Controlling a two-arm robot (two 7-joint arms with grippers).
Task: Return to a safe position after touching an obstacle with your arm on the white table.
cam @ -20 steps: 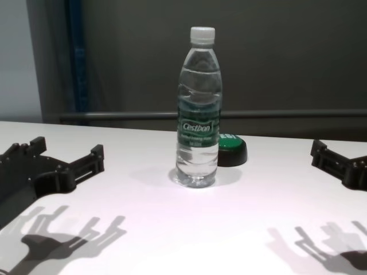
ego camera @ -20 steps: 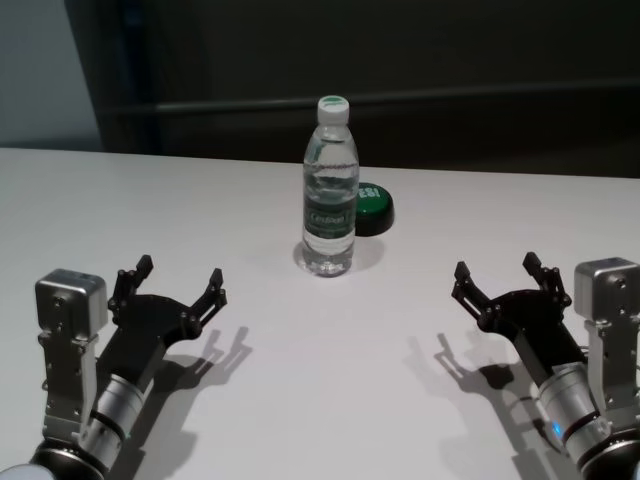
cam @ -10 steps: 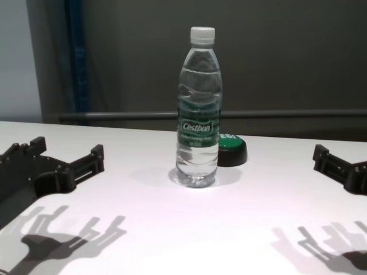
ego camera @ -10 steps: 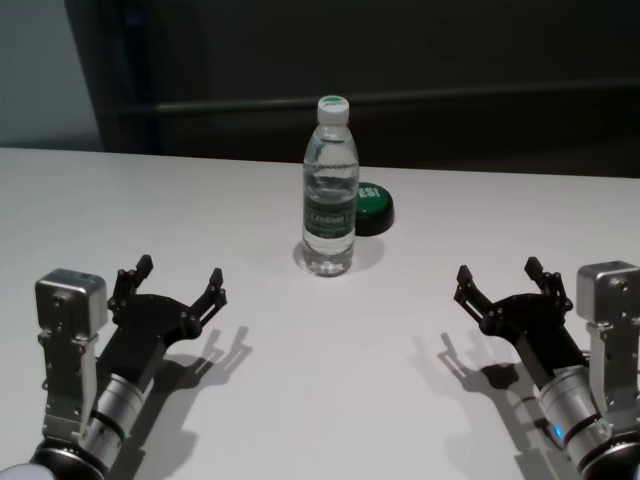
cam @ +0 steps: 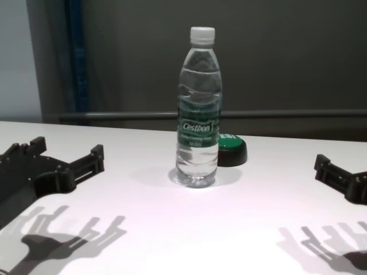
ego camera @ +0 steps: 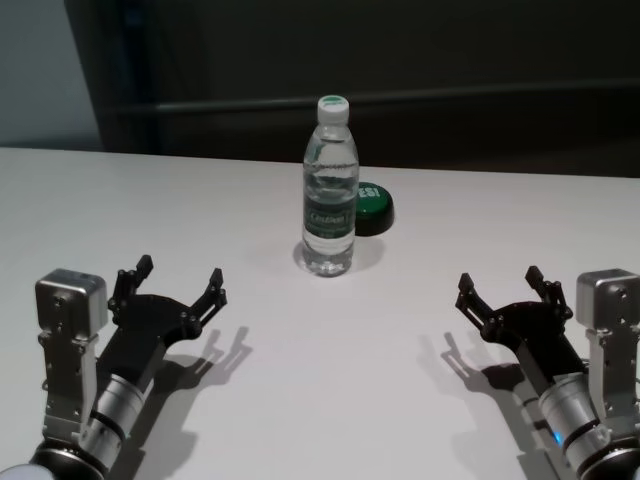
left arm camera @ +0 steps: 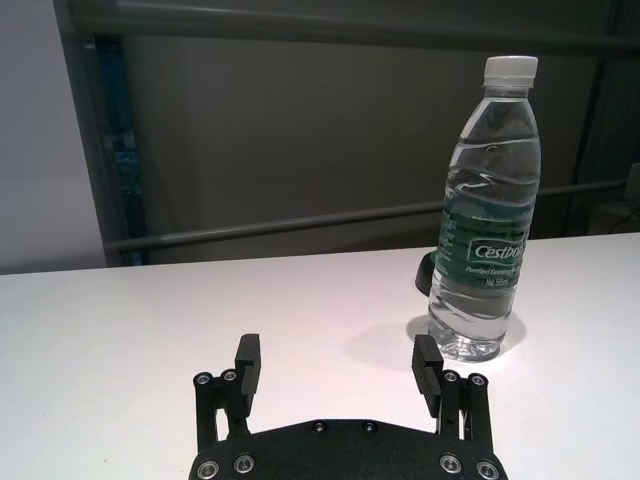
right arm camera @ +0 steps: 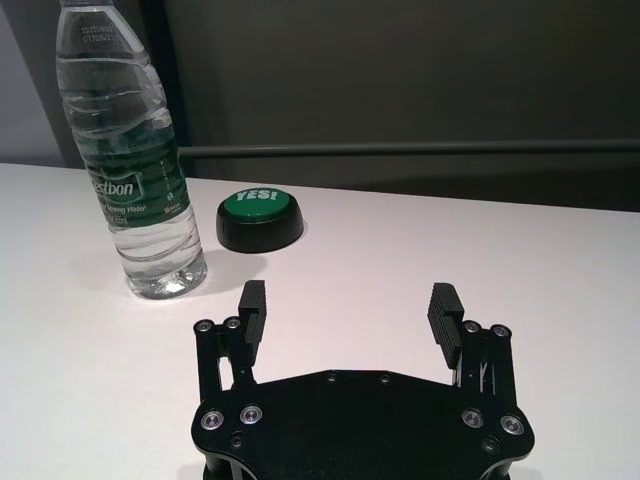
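Head camera looks down on the bottle point(ego camera: 329, 190) from above; chest camera faces it level and nearer; both wrist cameras view it low across the surface point(ego camera: 300, 400).

The left gripper point(ego camera: 178, 281) hovered near left, fingers spread wide; the right gripper point(ego camera: 500, 290) hovered near right, likewise spread.

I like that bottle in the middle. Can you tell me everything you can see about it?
The bottle is tall, clear plastic with ribbed sides and a white screw cap, shut. A green band around its middle reads "Cestbon". It looks nearly full of water. It stands upright on the white table, near the middle. Just behind it, on the robot's right, sits a green button on a black base; they do not touch. Both grippers, left and right, are open and well away from it.
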